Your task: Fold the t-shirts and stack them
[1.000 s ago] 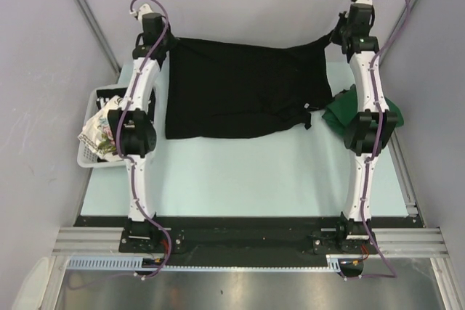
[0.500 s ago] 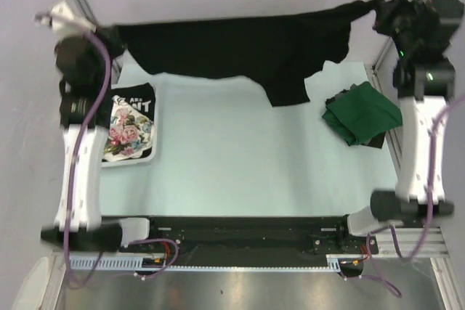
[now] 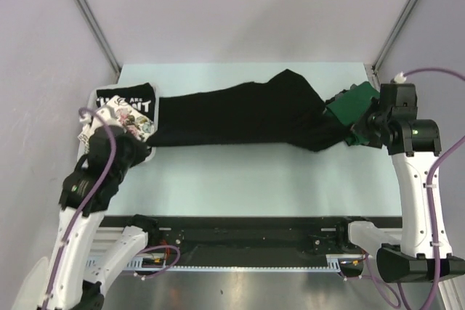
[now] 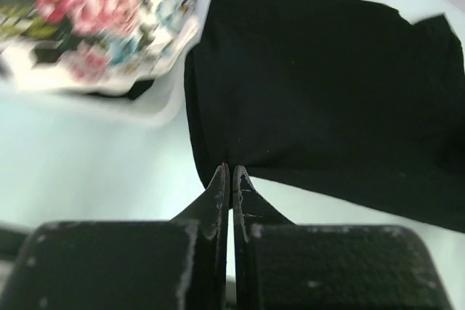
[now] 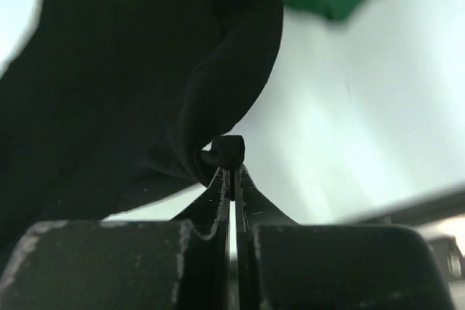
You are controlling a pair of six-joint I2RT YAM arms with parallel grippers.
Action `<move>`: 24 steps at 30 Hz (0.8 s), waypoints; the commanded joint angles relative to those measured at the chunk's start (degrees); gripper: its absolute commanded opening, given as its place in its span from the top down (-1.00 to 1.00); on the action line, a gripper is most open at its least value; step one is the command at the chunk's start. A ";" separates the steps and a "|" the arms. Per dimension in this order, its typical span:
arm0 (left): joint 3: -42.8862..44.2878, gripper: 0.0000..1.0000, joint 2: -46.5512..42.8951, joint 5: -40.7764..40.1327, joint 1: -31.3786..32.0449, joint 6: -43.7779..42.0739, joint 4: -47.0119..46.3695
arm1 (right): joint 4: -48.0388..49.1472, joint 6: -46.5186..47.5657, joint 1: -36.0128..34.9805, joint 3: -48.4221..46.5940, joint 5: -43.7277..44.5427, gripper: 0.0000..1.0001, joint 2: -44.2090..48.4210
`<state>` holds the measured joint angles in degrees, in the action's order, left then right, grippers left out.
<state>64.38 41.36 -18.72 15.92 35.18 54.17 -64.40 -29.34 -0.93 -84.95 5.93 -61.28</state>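
The large plain black t-shirt (image 3: 240, 117), of soft matte cloth, is held up by its near edge over the smooth pale blue table (image 3: 254, 172). It reaches from the white plastic basket (image 4: 149, 110) to the folded dark green shirt (image 3: 357, 104), which it touches. The left gripper (image 4: 230, 177) is pinched on its near edge. The right gripper (image 5: 231, 159) is clamped on a small fold of it. Half a second ago this shirt hung stretched in the air at the far side; now its held edge is still up but nearer.
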 commanded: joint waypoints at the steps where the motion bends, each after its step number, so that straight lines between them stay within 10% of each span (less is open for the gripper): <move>1: 7.94 1.00 -6.38 -1.41 -0.01 4.02 21.36 | -16.97 -4.49 2.06 2.50 -7.49 1.00 4.94; 10: 2.16 0.75 -12.79 11.24 -0.01 6.74 28.72 | -22.52 0.24 2.25 13.92 -17.55 1.00 3.90; 14: 3.02 0.16 -12.63 10.29 -0.01 5.79 26.25 | -20.77 1.92 2.51 13.84 -17.35 0.18 -0.14; 24: 7.61 0.19 -3.22 0.97 -0.10 -2.31 9.50 | -6.46 0.60 2.95 11.83 -19.56 0.08 -7.00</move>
<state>72.60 35.07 -14.24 15.90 36.53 73.80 -76.71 -28.69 1.83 -70.85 -11.88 -65.58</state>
